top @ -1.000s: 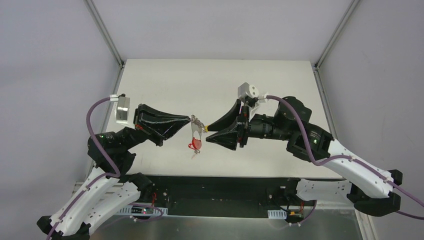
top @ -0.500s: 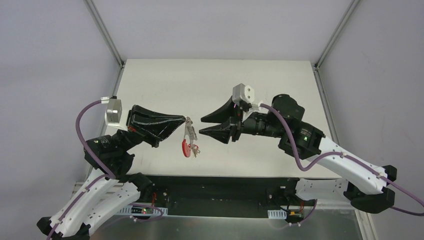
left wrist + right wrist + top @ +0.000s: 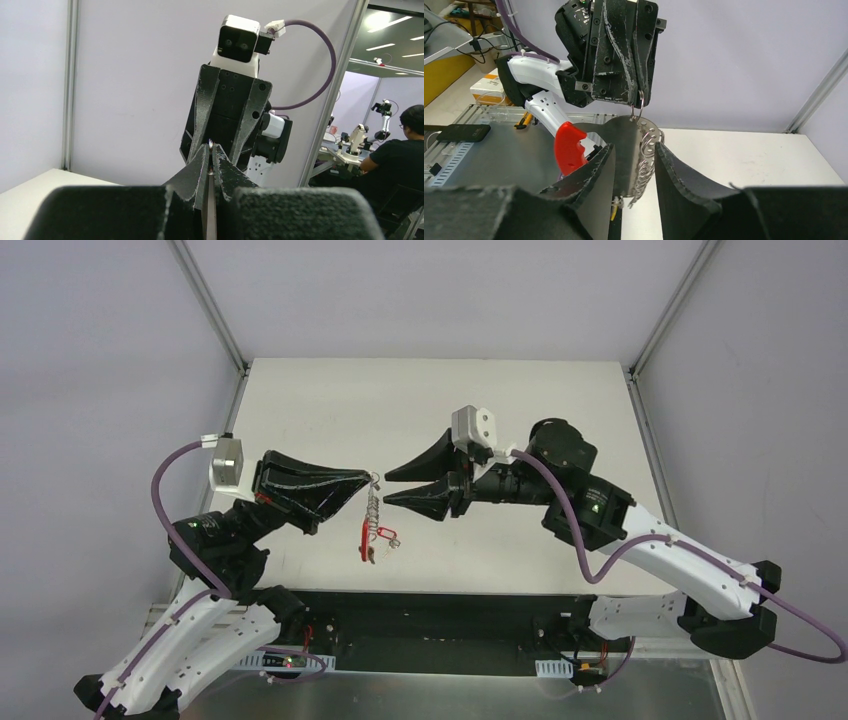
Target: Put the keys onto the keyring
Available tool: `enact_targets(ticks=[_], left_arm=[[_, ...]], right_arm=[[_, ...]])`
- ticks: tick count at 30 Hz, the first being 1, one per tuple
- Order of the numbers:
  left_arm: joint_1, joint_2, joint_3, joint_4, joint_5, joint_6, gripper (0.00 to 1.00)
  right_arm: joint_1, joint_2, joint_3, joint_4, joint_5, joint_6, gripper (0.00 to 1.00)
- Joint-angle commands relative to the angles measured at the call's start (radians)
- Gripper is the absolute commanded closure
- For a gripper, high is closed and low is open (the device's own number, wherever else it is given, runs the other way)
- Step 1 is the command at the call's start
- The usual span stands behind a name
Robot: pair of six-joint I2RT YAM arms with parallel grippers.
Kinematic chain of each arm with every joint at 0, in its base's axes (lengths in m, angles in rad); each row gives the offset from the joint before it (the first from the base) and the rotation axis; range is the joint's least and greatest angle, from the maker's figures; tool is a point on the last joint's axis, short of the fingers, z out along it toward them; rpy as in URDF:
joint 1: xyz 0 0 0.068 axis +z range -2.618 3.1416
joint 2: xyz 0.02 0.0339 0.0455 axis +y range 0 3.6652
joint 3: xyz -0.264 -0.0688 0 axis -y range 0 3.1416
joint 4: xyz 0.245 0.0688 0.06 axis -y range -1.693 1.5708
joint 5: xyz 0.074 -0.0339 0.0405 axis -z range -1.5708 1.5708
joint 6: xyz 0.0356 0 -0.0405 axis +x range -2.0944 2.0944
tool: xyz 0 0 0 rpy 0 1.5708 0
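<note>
My left gripper (image 3: 368, 480) is shut on a thin silvery keyring (image 3: 376, 478), seen edge-on between its pads (image 3: 210, 150). From the ring a chain of small rings (image 3: 373, 506) hangs above the table, ending in a thick red loop (image 3: 367, 539) and the small silvery keys (image 3: 374, 554), one with a red tag. My right gripper (image 3: 387, 488) is open, its fingertips just to the right of the chain. In the right wrist view the chain (image 3: 647, 157) and a flat metal piece (image 3: 629, 145) hang beyond my fingers (image 3: 596, 170).
The white table (image 3: 500, 400) lies under both arms, with grey walls and metal corner posts behind it. A dark strip (image 3: 450, 605) with the arm bases runs along the near edge.
My right gripper has moved left up to the hanging bunch and is now just short of its chain, with its jaws slightly narrower. The bunch has swung round and hangs straighter under the left gripper.
</note>
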Motion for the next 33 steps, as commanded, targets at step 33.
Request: enact_targets(ticks=[33], left_arm=[[-0.01,-0.029,0.007,0.062,0.007,0.003,1.0]], right_arm=[[0.006,0.116,0.167,0.076,-0.098,0.098,1.0]])
